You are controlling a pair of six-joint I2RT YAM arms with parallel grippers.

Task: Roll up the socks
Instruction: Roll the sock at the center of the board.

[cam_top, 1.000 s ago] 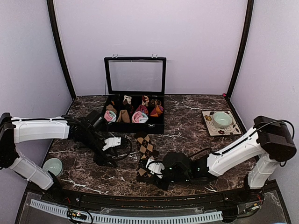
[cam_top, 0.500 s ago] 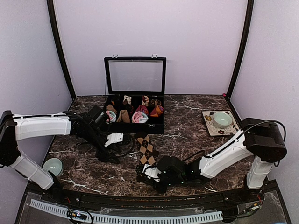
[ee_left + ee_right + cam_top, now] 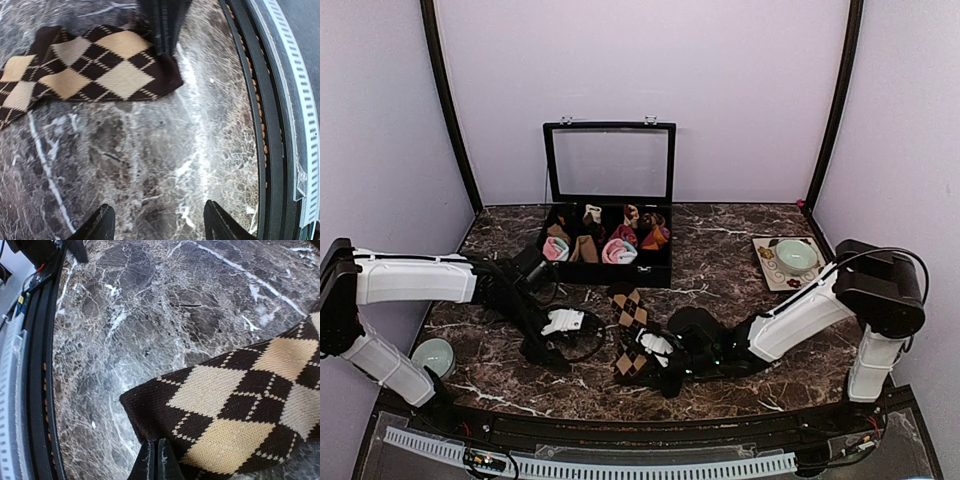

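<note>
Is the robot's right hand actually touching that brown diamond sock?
Touching. The right wrist view shows the right hand pinched shut on the near edge of the brown diamond sock, with no gap between them.

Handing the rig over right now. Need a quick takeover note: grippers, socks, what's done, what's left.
Right gripper: shut, pinching the near end of the brown diamond sock.
Left gripper: open, empty, over bare table beside that end.
The sock lies stretched out on the marble, unrolled. The open box at the back holds rolled socks.
Done: sock end gripped.
Left: roll it up.
</note>
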